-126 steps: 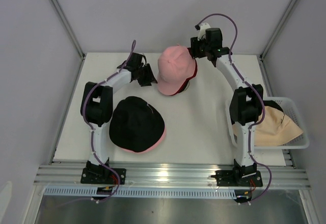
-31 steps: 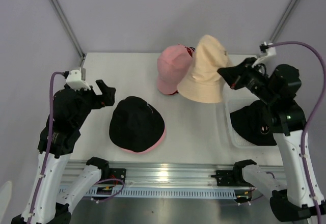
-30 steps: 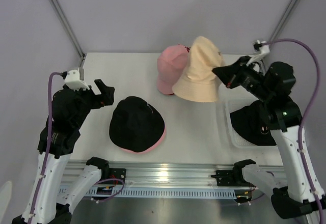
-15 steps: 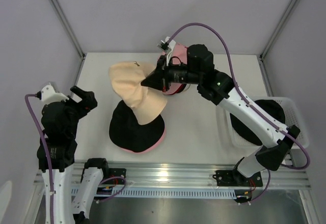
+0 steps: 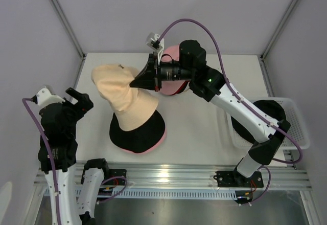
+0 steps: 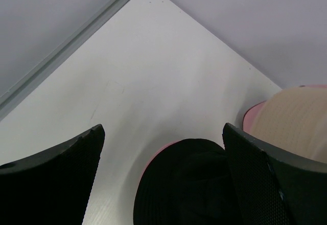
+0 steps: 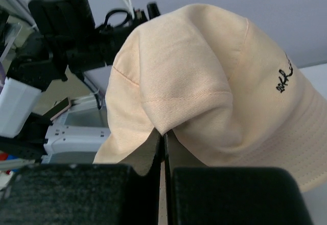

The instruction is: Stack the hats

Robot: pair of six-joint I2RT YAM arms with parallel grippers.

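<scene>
**A:** Two hats are nested at the front: the black bucket hat (image 5: 138, 133) sits on a pink one, and only that pink brim (image 5: 162, 134) peeks out.

**B:** And a third is in the air! The right gripper (image 5: 137, 80) is clamped tight on a fold of the cream bucket hat (image 5: 122, 94), which dangles right over the black crown. Whether the brim touches it, I can't tell.

**A:** Left gripper (image 5: 79, 98)?

**B:** Jaws wide, nothing in them, well off to the left of the pile.

**A:** What's left, then?

**B:** By my reckoning, the cream one has to be dropped squarely on top. Then there's the pink cap (image 5: 171, 52) at the back, and the black hat (image 5: 273, 110) lying in the white mesh basket (image 5: 301, 128). Not yet halfway, I'd say
</scene>
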